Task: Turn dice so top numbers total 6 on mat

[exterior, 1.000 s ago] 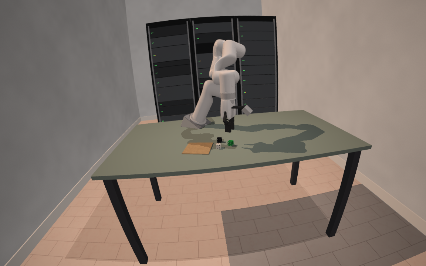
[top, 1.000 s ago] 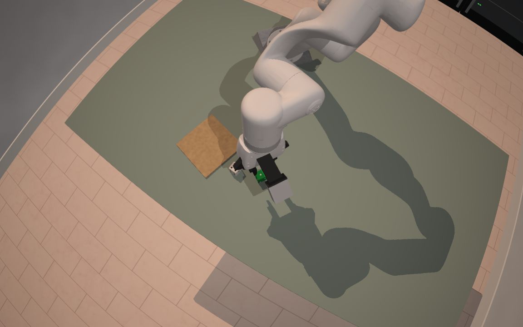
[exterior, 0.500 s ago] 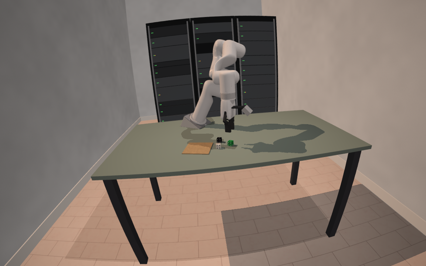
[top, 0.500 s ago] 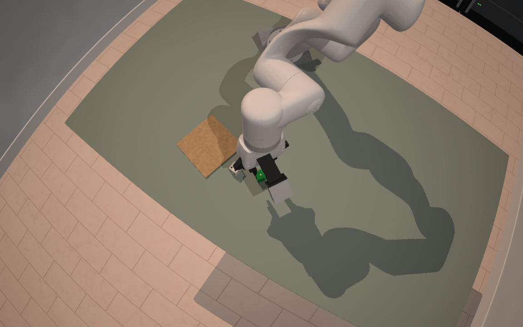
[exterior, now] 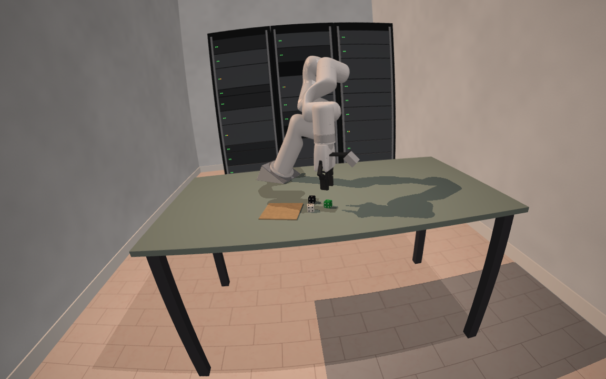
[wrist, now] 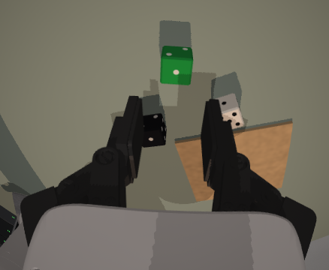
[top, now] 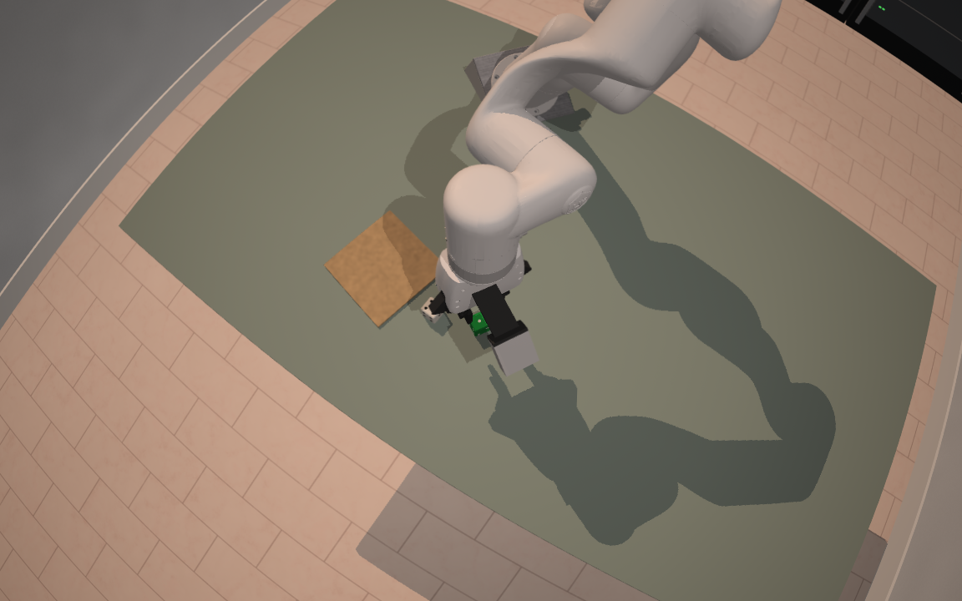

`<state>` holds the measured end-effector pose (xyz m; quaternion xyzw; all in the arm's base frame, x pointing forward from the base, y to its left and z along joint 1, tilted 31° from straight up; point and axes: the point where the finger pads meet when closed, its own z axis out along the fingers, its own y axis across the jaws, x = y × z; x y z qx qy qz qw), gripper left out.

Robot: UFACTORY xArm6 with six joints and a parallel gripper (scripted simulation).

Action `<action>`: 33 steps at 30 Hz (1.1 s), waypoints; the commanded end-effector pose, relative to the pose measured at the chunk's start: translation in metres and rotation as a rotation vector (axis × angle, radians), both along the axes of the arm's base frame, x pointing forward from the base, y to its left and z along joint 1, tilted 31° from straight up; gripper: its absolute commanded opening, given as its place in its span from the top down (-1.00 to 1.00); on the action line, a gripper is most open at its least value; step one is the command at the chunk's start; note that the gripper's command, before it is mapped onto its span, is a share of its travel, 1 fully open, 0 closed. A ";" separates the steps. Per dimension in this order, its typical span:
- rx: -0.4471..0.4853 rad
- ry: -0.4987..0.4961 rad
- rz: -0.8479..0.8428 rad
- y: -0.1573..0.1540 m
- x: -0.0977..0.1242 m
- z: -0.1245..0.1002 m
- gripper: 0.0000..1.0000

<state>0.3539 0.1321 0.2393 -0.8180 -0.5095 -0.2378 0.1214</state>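
My gripper [top: 452,310] [exterior: 326,185] [wrist: 173,115] is partly open and empty, above the table and the dice. The green die [top: 478,322] [exterior: 327,203] [wrist: 175,71] lies flat on the table, one pip on top. The black die [exterior: 312,198] [wrist: 155,136] shows one pip on top in the wrist view, partly behind the left finger; the arm hides it in the top view. The white die [top: 428,314] [exterior: 310,207] [wrist: 234,114] lies just off the mat's edge, its several-pip top partly hidden by the right finger. The orange-brown mat [top: 365,269] [exterior: 276,211] [wrist: 264,154] lies flat, with no die on it.
The green-grey table [top: 282,171] [exterior: 211,211] carries the arm's base [exterior: 274,173] at the back. The white die is close to the mat, with the black die behind it and the green die to its right in the exterior view. Server racks [exterior: 366,85] stand behind the table.
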 end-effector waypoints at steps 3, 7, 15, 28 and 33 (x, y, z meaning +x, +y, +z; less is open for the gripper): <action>0.001 -0.003 0.000 0.003 0.003 -0.005 0.17; 0.001 -0.003 0.000 0.006 0.004 -0.010 0.17; 0.001 -0.003 0.000 0.010 0.007 -0.018 0.17; 0.001 -0.003 0.000 0.017 0.011 -0.032 0.17; 0.001 -0.003 0.000 0.019 0.012 -0.036 0.17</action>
